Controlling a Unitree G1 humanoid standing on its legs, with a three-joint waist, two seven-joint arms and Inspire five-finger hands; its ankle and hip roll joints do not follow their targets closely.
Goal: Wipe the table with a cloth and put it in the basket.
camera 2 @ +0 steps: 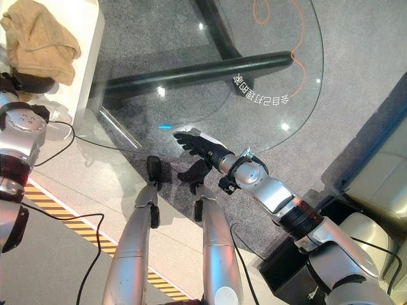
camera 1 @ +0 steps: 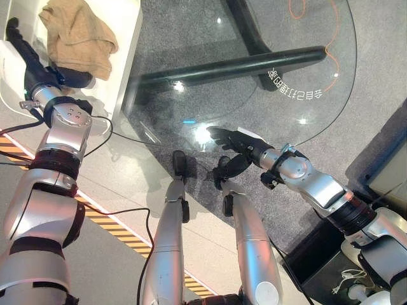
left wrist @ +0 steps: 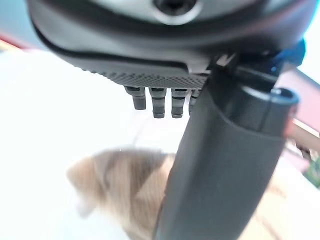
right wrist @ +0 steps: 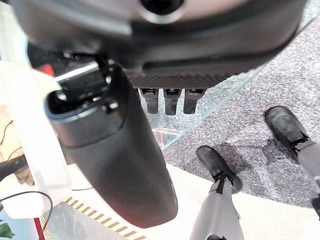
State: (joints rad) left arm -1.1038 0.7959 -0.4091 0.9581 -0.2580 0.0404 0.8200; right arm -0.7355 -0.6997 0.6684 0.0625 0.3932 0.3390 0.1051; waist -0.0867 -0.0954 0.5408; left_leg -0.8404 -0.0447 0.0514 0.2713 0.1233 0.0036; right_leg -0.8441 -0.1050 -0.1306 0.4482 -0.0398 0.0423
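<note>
A crumpled tan cloth (camera 1: 79, 35) lies inside a white basket (camera 1: 125, 57) at the far left, on the edge of the round glass table (camera 1: 286, 38). My left hand (camera 1: 35, 67) moves at the basket's near side with its fingers straight. Its thumb reaches toward the cloth's lower edge, and nothing is in its grasp. In the left wrist view the cloth (left wrist: 125, 185) lies just past that thumb (left wrist: 220, 165). My right hand (camera 1: 232, 140) hovers open over the glass at the table's near edge, holding nothing.
The table's dark base (camera 1: 235, 67) shows through the glass. An orange line (camera 1: 331, 51) curls on the glass. Yellow-and-black floor tape (camera 1: 114, 229) runs along the lower left. A black box (camera 1: 318, 254) sits at the lower right.
</note>
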